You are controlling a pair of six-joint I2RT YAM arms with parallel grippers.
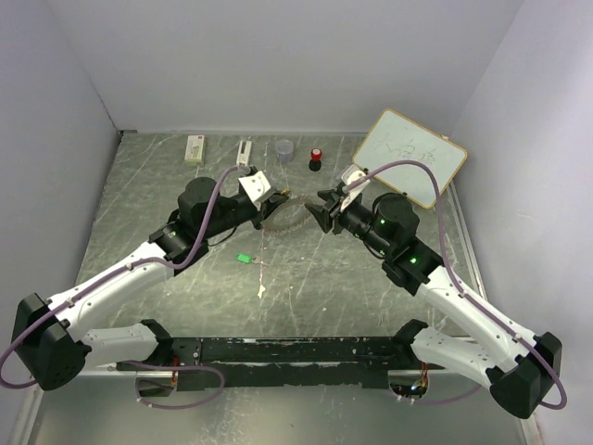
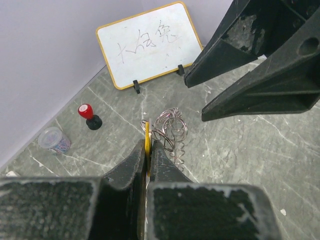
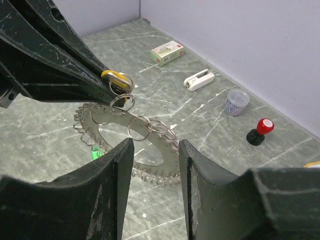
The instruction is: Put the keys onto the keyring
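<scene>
My left gripper (image 1: 276,199) (image 2: 148,145) is shut on the yellow-headed key (image 2: 147,141) (image 3: 114,76), with the keyring hanging from it in the air by its wire loops. The keyring (image 1: 283,217) (image 2: 172,132) (image 3: 167,142) is a flat silver ring with small wire loops all round its edge; a few loops reach up to the yellow key. Across the keyring, my right gripper (image 1: 321,211) (image 3: 156,150) stands open, its fingers (image 2: 260,65) on either side of the near rim without touching it. The green-headed key (image 1: 243,258) (image 3: 95,152) lies on the table.
A small whiteboard (image 1: 410,158) (image 2: 150,45) leans at the back right. Along the back wall stand a red-capped black knob (image 1: 316,158) (image 3: 260,131), a small grey cup (image 1: 284,149) (image 3: 236,101), a white clip-like thing (image 1: 244,152) (image 3: 199,80) and a white box (image 1: 194,149) (image 3: 166,52).
</scene>
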